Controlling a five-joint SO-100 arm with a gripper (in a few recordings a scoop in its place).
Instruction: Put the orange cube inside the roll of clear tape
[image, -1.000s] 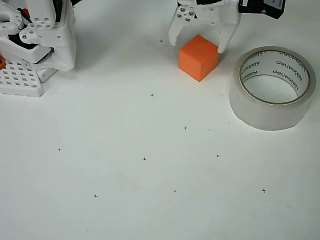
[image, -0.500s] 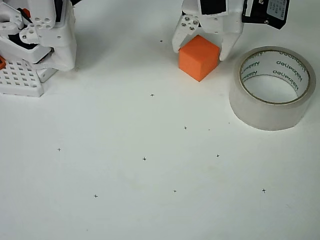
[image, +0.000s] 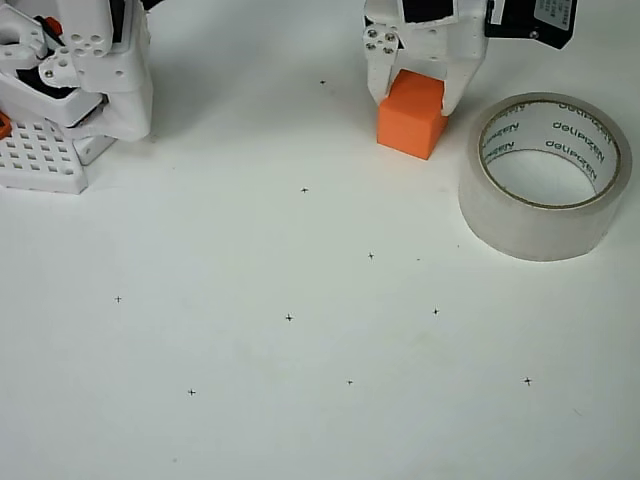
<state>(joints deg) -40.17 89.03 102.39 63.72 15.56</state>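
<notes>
Orange cube (image: 411, 125) sits pinched in my claw (image: 417, 100), upper frame, ready to lift toward the roll of clear tape (image: 545, 175).

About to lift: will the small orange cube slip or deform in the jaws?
Probably stiff: the small matte orange cube keeps crisp edges between the white gripper jaws. Its flat, matte faces suggest decent grip. It likely won't roll if dropped.

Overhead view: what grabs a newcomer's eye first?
The small bright-orange cube at top centre, pinched between the fingers of the white two-finger gripper. Just right of it lies the wide ring of translucent clear tape, flat on the white table, its hollow core facing up and apart from the cube.
</notes>
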